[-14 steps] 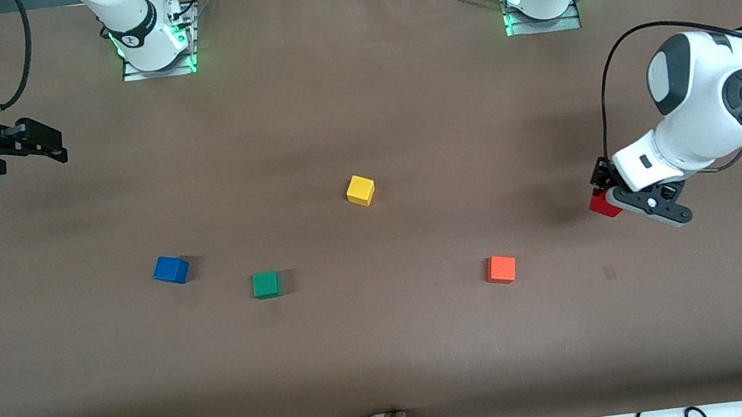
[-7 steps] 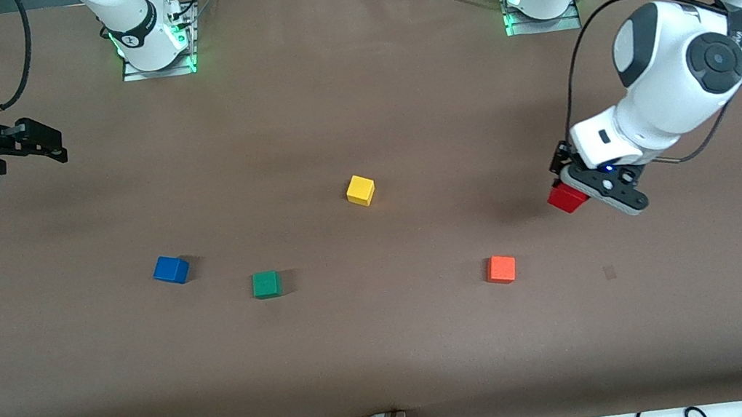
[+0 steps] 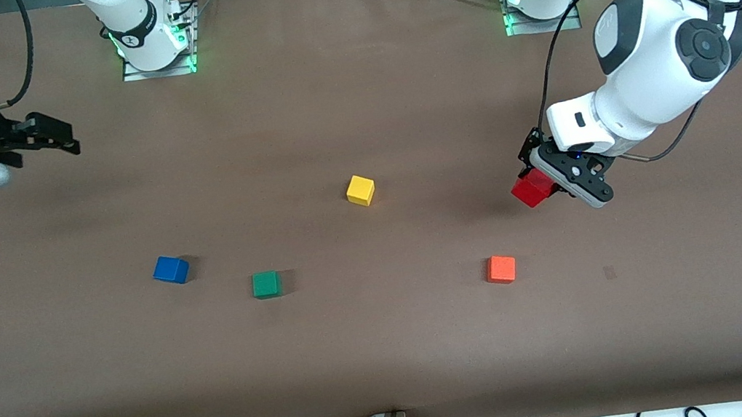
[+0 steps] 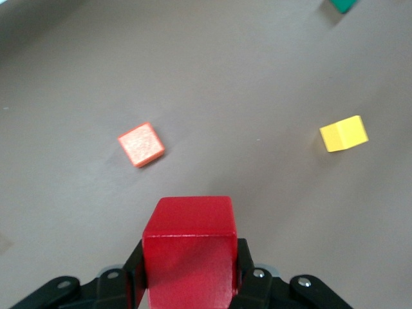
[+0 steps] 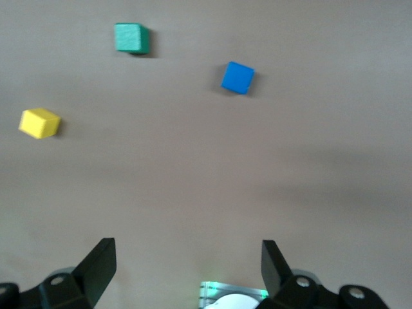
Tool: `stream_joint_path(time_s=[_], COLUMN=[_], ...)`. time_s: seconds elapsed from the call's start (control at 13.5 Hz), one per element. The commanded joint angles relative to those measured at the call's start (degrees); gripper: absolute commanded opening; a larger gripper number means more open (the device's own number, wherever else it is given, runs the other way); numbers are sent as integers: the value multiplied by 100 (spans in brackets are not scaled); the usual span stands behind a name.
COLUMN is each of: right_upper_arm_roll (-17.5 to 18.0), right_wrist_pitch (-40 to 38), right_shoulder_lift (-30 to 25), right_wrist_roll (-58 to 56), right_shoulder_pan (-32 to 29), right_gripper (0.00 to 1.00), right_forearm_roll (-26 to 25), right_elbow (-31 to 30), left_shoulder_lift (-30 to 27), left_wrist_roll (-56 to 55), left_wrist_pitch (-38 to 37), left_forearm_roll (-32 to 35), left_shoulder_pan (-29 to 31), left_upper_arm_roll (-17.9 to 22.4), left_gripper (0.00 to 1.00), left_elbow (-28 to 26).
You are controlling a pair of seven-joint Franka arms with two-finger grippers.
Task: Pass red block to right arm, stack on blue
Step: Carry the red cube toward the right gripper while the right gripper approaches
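At the right of the frame the left gripper (image 3: 550, 183) hangs over bare table (image 3: 392, 352), clenched on the red block (image 3: 533, 189), while the right gripper (image 3: 63, 139) waits with fingers spread at the upper left, and the blue block (image 3: 170, 269) sits left of centre beside a green block (image 3: 265, 284).

Bright, even overhead light; soft shadows beside cubes; slightly blurred wrist views.
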Motion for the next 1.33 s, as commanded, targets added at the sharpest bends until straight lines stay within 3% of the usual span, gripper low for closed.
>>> stream_joint_path(time_s=[0.0, 0.3, 0.74, 1.04, 1.26], right_upper_arm_roll=[-5, 22, 22, 31, 31], right_wrist_pitch=[-119, -137, -59, 951, 997], right_shoulder_lift=[139, 735, 1606, 1712, 1712], right_wrist_roll=[2, 10, 159, 669, 810], right_shoulder_pan=[-40, -5, 284, 619, 663], right_gripper=[100, 100, 100, 100, 100], right_forearm_roll=[672, 1877, 4372, 6129, 7457], right_elbow=[76, 58, -152, -898, -1409], left_shoulder_lift=[352, 766, 1109, 1584, 1909], left_wrist_roll=[1202, 2814, 4949, 6111, 6497], left_wrist_pitch=[-274, -703, -1530, -1610, -1602], left_forearm_roll=[-786, -2210, -4810, -5602, -6341], left_shoulder_pan=[240, 460, 364, 276, -109], left_upper_arm_roll=[-19, -19, -115, -642, -757], left_gripper=[0, 0, 0, 0, 0], left_elbow=[208, 235, 244, 604, 805])
